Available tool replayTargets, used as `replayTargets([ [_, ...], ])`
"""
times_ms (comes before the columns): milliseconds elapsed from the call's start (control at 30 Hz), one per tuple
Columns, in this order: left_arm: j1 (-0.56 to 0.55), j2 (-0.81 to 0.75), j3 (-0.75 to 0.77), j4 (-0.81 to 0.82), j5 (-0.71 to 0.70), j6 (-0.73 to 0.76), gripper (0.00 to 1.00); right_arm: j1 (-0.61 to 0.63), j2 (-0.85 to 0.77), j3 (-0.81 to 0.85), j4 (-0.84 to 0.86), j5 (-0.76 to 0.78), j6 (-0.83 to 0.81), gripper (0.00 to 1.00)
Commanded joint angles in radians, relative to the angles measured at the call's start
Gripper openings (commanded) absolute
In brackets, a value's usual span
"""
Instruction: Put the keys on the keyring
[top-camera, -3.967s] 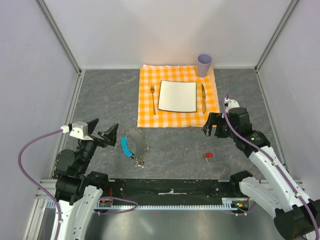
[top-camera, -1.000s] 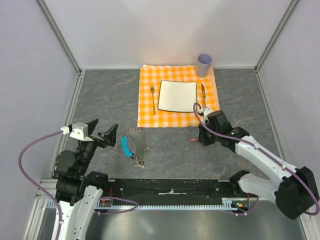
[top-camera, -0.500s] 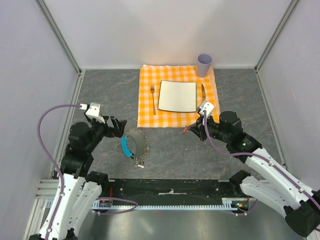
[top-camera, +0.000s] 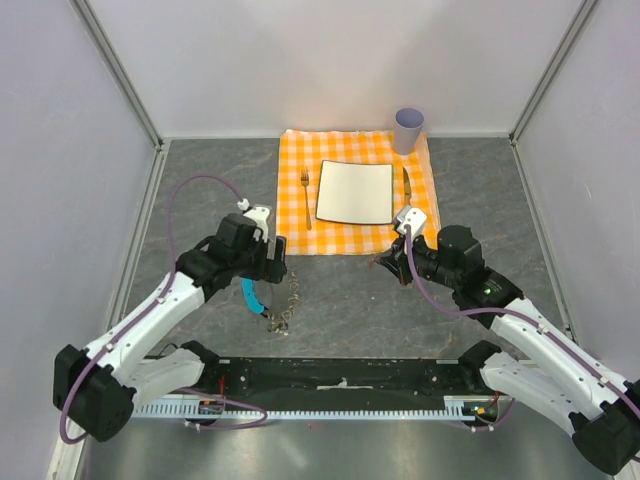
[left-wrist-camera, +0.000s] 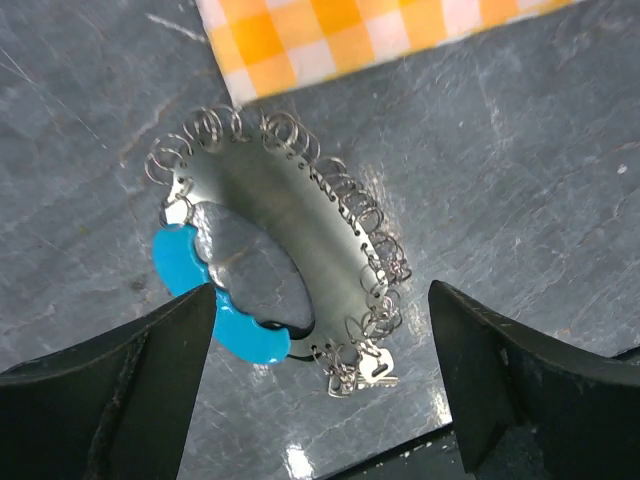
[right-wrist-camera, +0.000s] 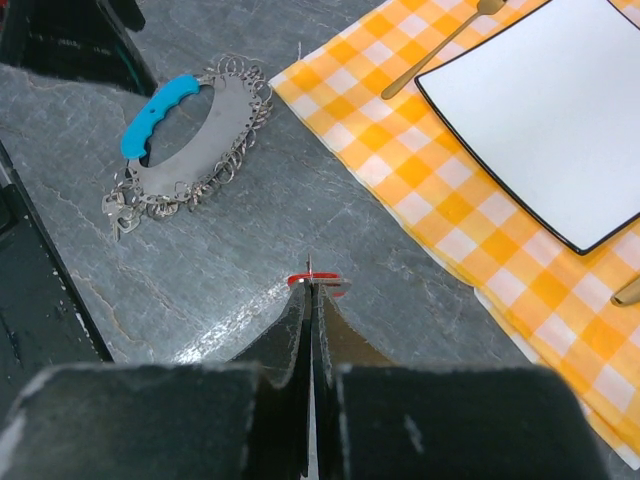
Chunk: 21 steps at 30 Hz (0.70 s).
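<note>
Right gripper (right-wrist-camera: 312, 292) was clamped shut on the key (right-wrist-camera: 318, 281), with only the red head poking out past the fingertips. The blade was hidden, presumably pinched between the pads. In the top view it sat right of centre, just below the checked cloth (top-camera: 290, 232), aimed left at the keyring (left-wrist-camera: 300, 200). The key was clear of the table (top-camera: 340, 300).

The keyring lay flat on the grey surface, left of centre in the top view, near the cloth's lower-left corner, with its blue tab (left-wrist-camera: 185, 262) on the left.

Left gripper (left-wrist-camera: 320, 300) hung over the ring with jaws spread wide, one finger on either side, gripping nothing. My read was that it was set there to pin the ring while the right arm threads the key on.
</note>
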Motion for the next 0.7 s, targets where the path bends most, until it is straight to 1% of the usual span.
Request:
replayTargets([
  [0,-0.064,0.05,0.037,-0.018,-0.081,-0.097,0.91,0.009,-0.01,-0.004,0.038,0.011,0.007,0.0],
  [67,-0.075,0.085,0.022,0.006,-0.055,-0.117,0.86,0.01,-0.016,-0.007,0.041,0.011,0.009,0.0],
  [133,-0.095,0.134,-0.001,0.032,-0.058,-0.157,0.85,0.01,-0.012,-0.009,0.041,0.01,0.01,0.0],
  [267,-0.119,0.226,-0.014,0.066,-0.073,-0.182,0.66,0.012,-0.003,-0.007,0.038,0.006,0.01,0.0],
  [400,-0.129,0.283,-0.032,0.14,-0.077,-0.211,0.58,0.013,0.003,-0.007,0.038,0.008,0.01,0.0],
  [467,-0.129,0.318,-0.035,0.164,-0.081,-0.211,0.44,0.012,0.007,-0.007,0.037,0.01,0.007,0.0],
  [667,-0.129,0.379,-0.044,0.236,-0.09,-0.209,0.41,0.013,0.022,-0.004,0.029,0.02,0.007,0.0],
])
